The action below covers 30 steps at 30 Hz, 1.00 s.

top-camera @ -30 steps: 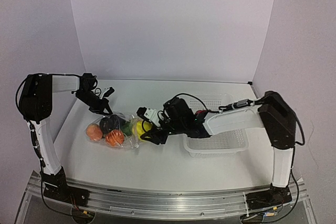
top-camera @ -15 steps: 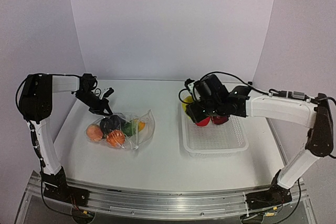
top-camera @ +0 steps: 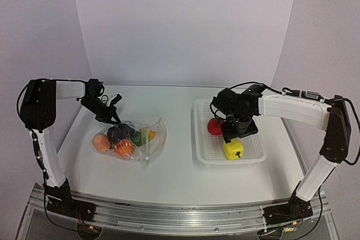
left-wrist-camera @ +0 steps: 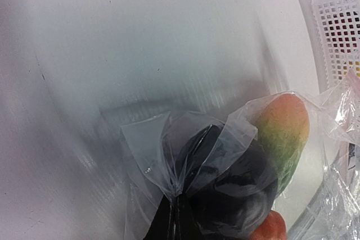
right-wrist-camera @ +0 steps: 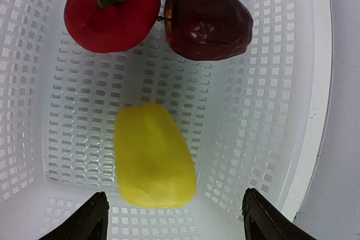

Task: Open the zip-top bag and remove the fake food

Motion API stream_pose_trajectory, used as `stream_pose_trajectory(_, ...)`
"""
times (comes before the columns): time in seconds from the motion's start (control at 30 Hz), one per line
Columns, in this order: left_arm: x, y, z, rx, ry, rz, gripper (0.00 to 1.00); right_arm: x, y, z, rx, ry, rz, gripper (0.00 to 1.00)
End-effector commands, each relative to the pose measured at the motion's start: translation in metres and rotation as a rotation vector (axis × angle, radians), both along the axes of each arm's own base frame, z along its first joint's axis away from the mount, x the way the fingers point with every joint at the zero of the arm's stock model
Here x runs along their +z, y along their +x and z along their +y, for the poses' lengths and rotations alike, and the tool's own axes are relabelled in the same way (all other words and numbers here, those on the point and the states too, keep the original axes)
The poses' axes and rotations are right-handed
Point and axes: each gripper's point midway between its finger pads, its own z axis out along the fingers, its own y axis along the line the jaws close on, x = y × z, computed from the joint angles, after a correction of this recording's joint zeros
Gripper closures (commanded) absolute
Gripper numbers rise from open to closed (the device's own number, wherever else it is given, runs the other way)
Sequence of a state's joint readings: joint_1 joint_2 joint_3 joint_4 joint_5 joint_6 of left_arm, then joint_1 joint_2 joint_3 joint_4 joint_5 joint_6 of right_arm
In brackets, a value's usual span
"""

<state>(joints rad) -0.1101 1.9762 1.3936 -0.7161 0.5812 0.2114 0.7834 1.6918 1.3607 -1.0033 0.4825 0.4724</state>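
lying under right gripper (right-wrist-camera: 175,220): yellow fruit (right-wrist-camera: 154,164)

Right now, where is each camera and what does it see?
Top external: above, behind; looks down at the table; left arm and right arm show.
Left wrist: on the left arm, facing the zip-top bag; left gripper pinches it.
Right wrist: looks down into the basket; open right gripper shows.
Shared: top and right wrist see yellow food.
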Motion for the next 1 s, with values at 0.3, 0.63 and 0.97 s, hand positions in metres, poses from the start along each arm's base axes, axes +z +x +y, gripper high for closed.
stream_pose_trajectory(0.3, 0.067, 0.016, -0.010, 0.024, -0.069, -0.042, 1.00, 0.057, 0.010, 0.126, 0.489, 0.260, -0.061, 0.47)
stream_pose_trajectory(0.63, 0.069, 0.012, -0.019, -0.002, -0.060, -0.048, 1.00, 0.025, -0.029, 0.283, 1.155, 0.572, -0.154, 0.58)
stream_pose_trajectory(0.97, 0.053, 0.011, -0.018, -0.001, -0.056, -0.047, 1.00, -0.043, 0.011, 0.320, 1.279, 0.441, -0.296, 0.62)
